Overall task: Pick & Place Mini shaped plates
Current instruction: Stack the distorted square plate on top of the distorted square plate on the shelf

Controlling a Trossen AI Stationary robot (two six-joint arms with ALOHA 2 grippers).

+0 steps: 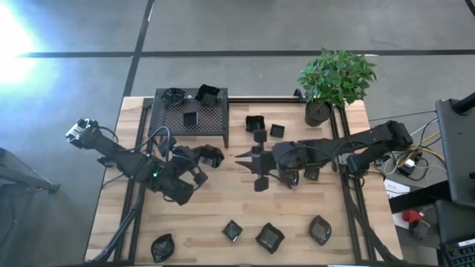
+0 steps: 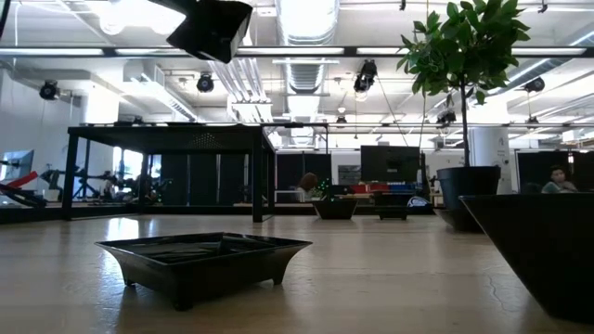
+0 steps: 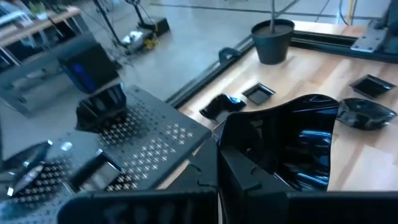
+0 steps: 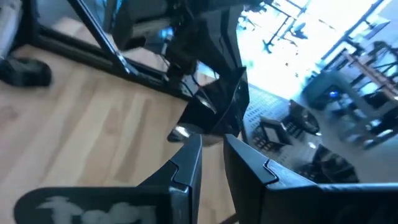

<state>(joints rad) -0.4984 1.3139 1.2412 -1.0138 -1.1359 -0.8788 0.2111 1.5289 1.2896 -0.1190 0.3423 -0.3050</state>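
The left claw [image 1: 210,155] pinches a glossy black leaf-shaped mini plate [image 3: 292,146] just beside the black perforated metal stand [image 1: 190,117]; the right claw [image 1: 249,157], nearly pressed together and empty, hovers mid-desk.

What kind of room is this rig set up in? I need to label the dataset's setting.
Probably an open-plan lab or industrial workspace: exposed ceiling ducts with strip lights, a bare concrete floor around the wooden table, and monitors and desks in the background.
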